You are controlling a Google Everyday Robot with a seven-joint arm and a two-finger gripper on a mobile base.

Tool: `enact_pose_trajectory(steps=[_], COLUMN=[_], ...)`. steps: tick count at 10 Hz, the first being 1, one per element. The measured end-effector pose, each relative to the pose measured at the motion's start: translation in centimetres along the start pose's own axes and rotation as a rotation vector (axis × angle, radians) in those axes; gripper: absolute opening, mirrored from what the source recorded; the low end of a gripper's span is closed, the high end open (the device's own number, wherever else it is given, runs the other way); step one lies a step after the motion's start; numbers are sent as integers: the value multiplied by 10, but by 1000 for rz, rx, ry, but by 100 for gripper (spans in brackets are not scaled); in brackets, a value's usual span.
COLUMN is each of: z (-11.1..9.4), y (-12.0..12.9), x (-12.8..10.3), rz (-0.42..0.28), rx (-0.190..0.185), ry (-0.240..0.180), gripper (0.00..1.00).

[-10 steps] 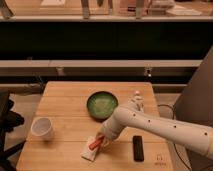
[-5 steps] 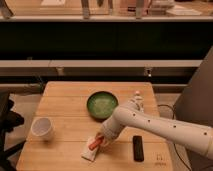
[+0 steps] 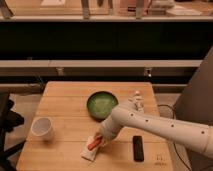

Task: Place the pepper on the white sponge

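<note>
Watching my gripper low over the white sponge, pepper lying on it, finger state I cannot tell, green bowl behind, cup left, on the bench

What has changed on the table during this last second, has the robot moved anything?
Nothing visibly changed. The pincer stays down at the red pepper, which lies on the white sponge. The green bowl, white cup and black remote kept their places.
</note>
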Motion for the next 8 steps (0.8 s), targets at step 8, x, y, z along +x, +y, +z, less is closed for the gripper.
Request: enact_pose_trajectory(steps=[8], z=[20], y=[-12], x=[1], rz=[-15], rx=[-28], ry=[-17], gripper=[80])
